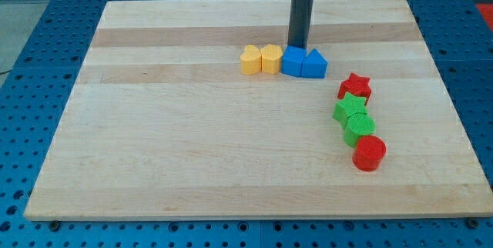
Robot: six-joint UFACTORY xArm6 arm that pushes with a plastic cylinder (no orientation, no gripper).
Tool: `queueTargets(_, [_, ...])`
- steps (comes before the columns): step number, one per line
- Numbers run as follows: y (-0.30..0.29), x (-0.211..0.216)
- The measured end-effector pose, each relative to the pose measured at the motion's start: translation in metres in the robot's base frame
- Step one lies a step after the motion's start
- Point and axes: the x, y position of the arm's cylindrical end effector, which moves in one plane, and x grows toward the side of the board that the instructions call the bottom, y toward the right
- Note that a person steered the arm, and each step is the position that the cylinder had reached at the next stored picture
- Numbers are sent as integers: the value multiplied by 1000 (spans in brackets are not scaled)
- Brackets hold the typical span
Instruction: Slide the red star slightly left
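Observation:
The red star lies on the wooden board at the view's right, touching the green star just below it. My tip stands at the view's top centre, right behind the blue cube, well up and to the left of the red star. The tip is apart from the red star.
A row of blocks sits by the tip: a yellow heart, a yellow hexagon, the blue cube and a blue triangle. Below the green star lie a green cylinder and a red cylinder. The board's right edge is near.

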Motion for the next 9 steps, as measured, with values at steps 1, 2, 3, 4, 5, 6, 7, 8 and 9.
queueTargets(1, [0,-1])
queueTargets(2, [9,-34])
queueTargets(3, [81,-42])
queueTargets(4, [157,-28])
queueTargets(5, [203,7])
queueTargets(6, [218,36])
queueTargets(7, [207,59])
queueTargets(8, [186,76])
queueTargets(9, [154,83])
